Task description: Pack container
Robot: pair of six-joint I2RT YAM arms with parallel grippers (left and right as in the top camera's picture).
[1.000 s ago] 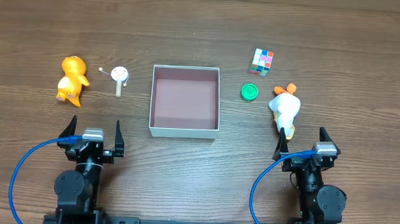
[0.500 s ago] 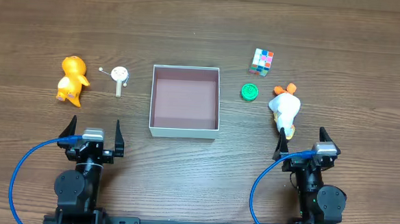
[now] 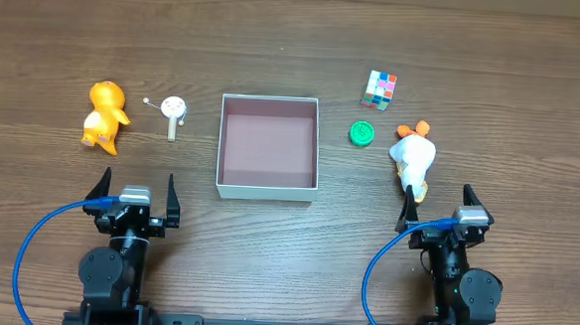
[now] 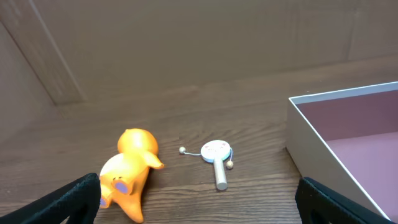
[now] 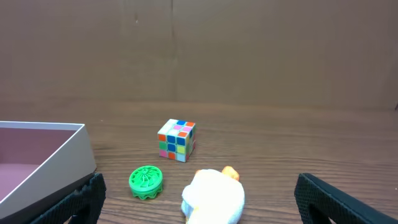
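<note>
The container (image 3: 266,189), a shallow square box with white walls and a reddish-brown inside, sits mid-table with nothing in it. Its corner shows in the left wrist view (image 4: 311,146) and the right wrist view (image 5: 71,155). My left gripper (image 3: 136,181) (image 4: 199,199) stands open near the front edge, left of the box, its fingers apart from every toy. My right gripper (image 3: 437,195) (image 5: 200,196) is open too, just short of a white plush chicken (image 3: 413,157) (image 5: 212,198) that lies ahead between its fingers.
Left of the box lie an orange dinosaur-like toy (image 3: 103,116) (image 4: 127,174) and a small white rattle drum (image 3: 174,112) (image 4: 216,155). To its right are a colour cube (image 3: 380,89) (image 5: 176,139) and a green ridged disc (image 3: 362,134) (image 5: 146,182).
</note>
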